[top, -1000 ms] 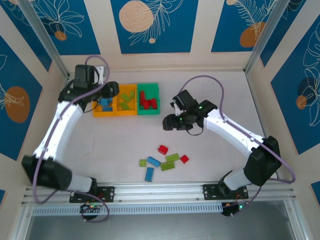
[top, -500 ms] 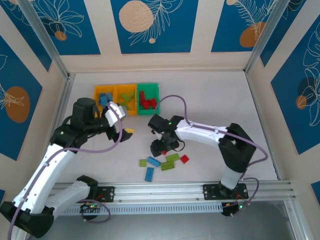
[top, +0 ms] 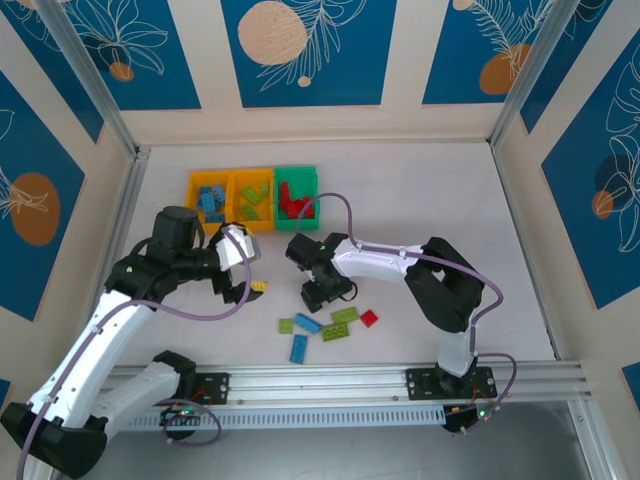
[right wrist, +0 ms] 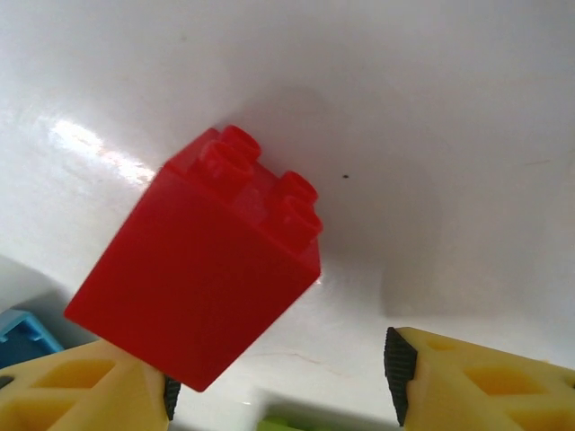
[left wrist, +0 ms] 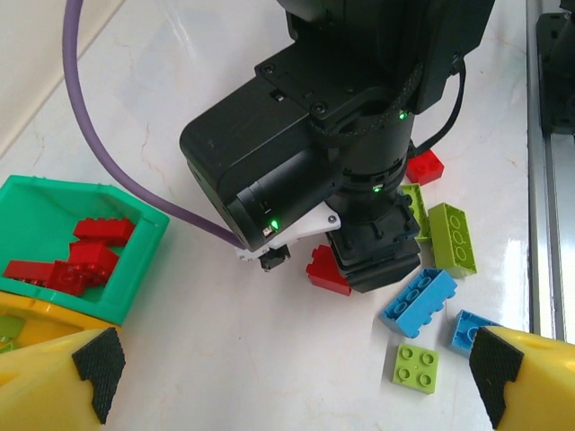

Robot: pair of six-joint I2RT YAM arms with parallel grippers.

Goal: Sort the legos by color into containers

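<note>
Surface: you work on a white, faintly veined table [top: 430, 190], glossy in the right wrist view.
Room: cream walls with blue leaf panels [top: 300, 50] close three sides.
Containers: a row at upper left of centre in the top view. The left orange-yellow bin [top: 207, 229] holds blue bricks, the middle orange-yellow bin [top: 252, 228] lime, the green bin [top: 297, 225] red.
Loose legos [top: 344, 315]: a cluster at lower centre, in blue, lime and red.
Right gripper [top: 322, 296]: fingers spread, straddling a red brick [right wrist: 202, 278]. The brick sits close against one finger, with a gap at the other.
Left gripper [top: 250, 270]: spread wide, holding nothing, just left of your right gripper.
Edges: a metal rail [top: 330, 380] runs along the bottom, near the cluster.
Open room: bare table is widest at the right of the frame.
</note>
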